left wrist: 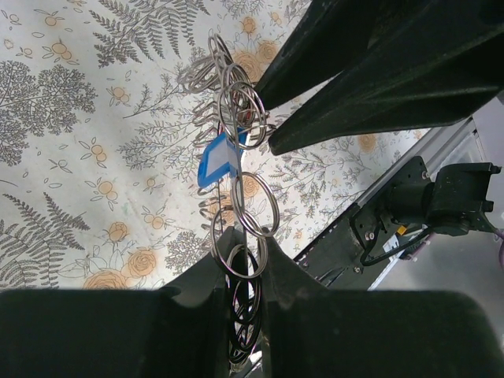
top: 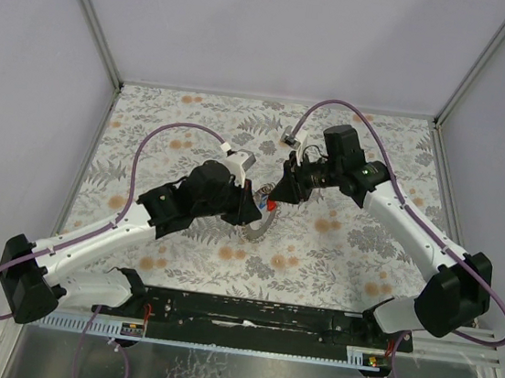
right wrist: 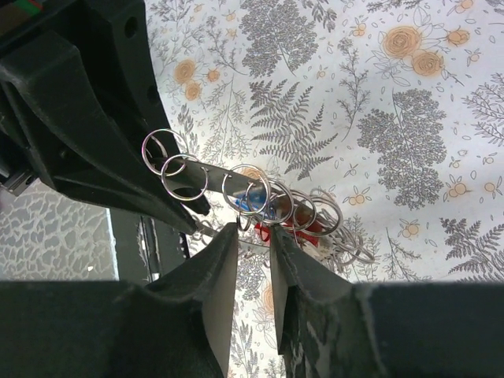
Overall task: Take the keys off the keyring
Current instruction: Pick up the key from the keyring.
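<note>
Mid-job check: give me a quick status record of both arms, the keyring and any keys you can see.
left gripper: jaws shut on the keyring
right gripper: jaws slightly apart, tips close beside the keyring
blue tag: on the keyring, between the grippers
red tag: on the keyring, by the right gripper's tips
loose keys: none seen on the cloth

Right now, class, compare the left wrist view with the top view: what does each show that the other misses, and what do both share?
Only the left wrist view shows the small rings one by one, strung in a chain. Only the top view shows the red tag, the whole left arm and right arm, and the purple cables. Both show the floral cloth and the left tool and right tool meeting at the keyring.
</note>
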